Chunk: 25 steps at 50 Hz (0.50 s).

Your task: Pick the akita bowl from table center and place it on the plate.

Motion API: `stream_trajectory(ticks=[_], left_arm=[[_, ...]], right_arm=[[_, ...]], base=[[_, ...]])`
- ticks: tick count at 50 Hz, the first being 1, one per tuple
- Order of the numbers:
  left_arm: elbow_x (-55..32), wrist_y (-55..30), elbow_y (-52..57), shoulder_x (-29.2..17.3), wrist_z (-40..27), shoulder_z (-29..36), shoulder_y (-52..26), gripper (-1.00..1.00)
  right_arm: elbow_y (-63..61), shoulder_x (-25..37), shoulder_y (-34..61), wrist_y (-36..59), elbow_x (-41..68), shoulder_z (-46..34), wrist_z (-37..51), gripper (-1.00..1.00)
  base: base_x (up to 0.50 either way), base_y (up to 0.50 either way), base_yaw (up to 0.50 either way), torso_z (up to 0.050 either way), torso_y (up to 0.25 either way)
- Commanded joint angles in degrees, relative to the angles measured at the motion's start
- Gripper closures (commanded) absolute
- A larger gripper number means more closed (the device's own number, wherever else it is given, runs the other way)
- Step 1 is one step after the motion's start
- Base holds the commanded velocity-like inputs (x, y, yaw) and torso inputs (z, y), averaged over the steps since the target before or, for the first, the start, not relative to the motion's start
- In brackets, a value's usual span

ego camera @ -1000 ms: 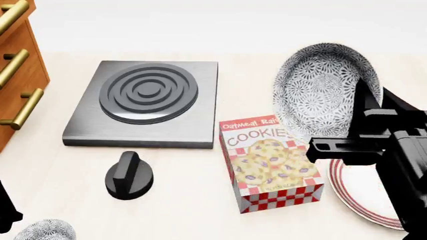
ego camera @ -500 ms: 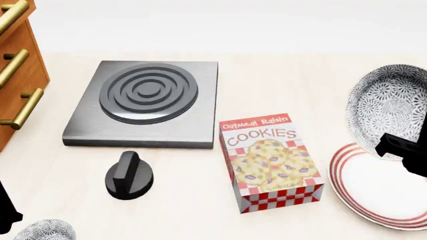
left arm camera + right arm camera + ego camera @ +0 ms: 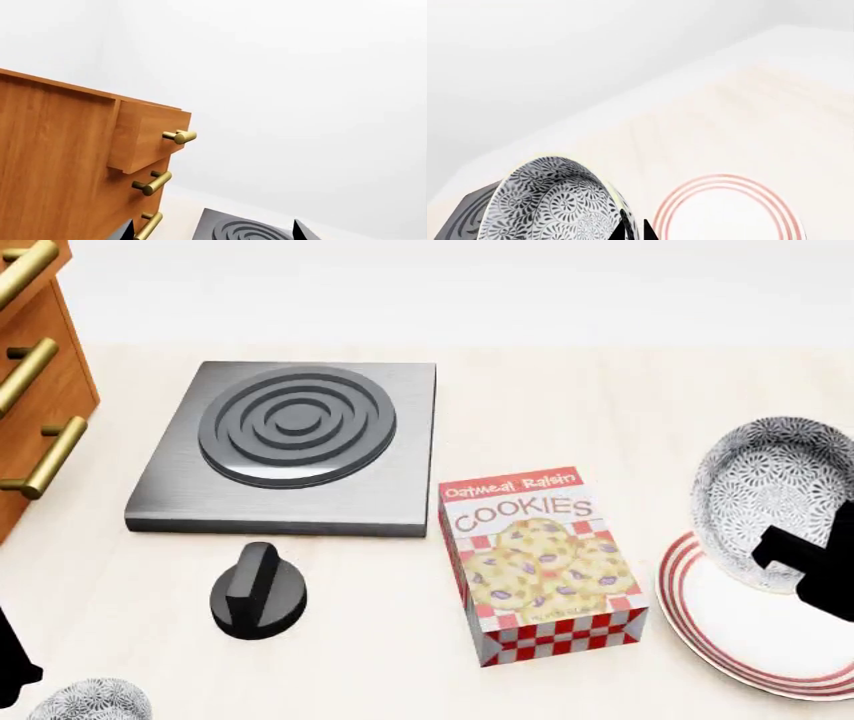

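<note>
The akita bowl [image 3: 771, 490], white with a dense grey-black floral pattern, hangs tilted with its inside facing the head camera, over the far edge of the plate [image 3: 747, 635]. The plate is wide, white and red-ringed, at the table's right front. My right gripper [image 3: 635, 230] is shut on the bowl's [image 3: 554, 205] rim, one finger inside and one outside, with the plate [image 3: 727, 215] just beyond. In the head view its black body [image 3: 811, 565] covers the bowl's near rim. My left gripper [image 3: 212, 235] is open and empty, up near the cabinet.
A cookie box [image 3: 541, 560] stands left of the plate. A grey burner slab [image 3: 287, 445] and a black knob [image 3: 258, 590] lie further left. A wooden drawer cabinet [image 3: 34, 370] with brass handles is at the left edge. A second patterned bowl [image 3: 87, 702] sits front left.
My right gripper has carried the bowl rightward from behind the cookie box, then lowered it to just over the plate's far edge. The left arm has not moved.
</note>
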Motion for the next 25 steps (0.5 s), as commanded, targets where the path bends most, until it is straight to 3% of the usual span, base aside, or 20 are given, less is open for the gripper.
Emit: stream_trajectory(ticks=[1,25], left_arm=[[-0.18,0.14,0.07,-0.2,-0.2,0.07,0.07,-1.0],[1.23,2.0,-1.41,0.57,-0.82,0.75,-0.61,-1.0]], right_arm=[[0.87,0.08,0.53,0.21,0.45,-0.3,0.33,1.0],[16.21,0.44,10.69,4.38,6.2,2.51,8.83,1.0]], base=[[0.0,0.0,0.0,0.0,0.0],[0.0,0.0,0.0,0.0,0.0]])
